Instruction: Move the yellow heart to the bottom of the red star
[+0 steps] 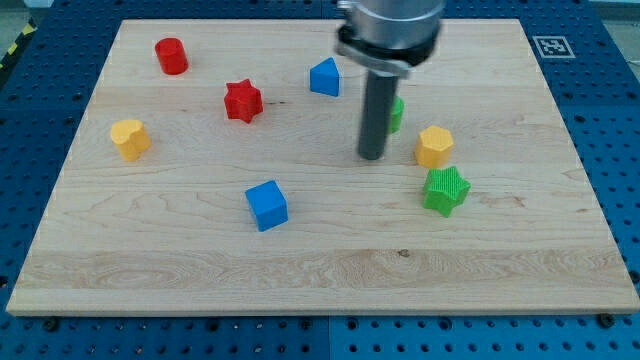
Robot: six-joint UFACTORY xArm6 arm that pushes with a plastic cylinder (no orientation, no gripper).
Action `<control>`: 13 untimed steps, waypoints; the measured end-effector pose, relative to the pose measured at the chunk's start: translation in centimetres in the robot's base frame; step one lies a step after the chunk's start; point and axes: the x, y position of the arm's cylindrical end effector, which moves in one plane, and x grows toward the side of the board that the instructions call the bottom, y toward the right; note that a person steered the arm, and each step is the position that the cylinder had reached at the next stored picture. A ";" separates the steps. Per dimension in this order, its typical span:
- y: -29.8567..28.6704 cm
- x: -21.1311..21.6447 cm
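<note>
The yellow heart (130,138) lies near the board's left edge. The red star (242,101) lies above and to the right of it, in the upper middle-left. My tip (371,156) rests on the board right of centre, far to the right of both blocks. It touches no block. A green block (398,113) is partly hidden behind the rod. A yellow hexagon block (434,146) lies just to the right of the tip.
A red cylinder (171,55) lies at the upper left. A blue block (324,77) lies left of the rod's upper part. A blue cube (267,205) lies below the red star. A green star (445,189) lies below the yellow hexagon. The wooden board (320,280) sits on a blue perforated table.
</note>
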 end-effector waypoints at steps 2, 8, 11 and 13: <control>-4.0 -3.2; -18.3 -4.4; -32.2 -5.6; -32.2 -3.1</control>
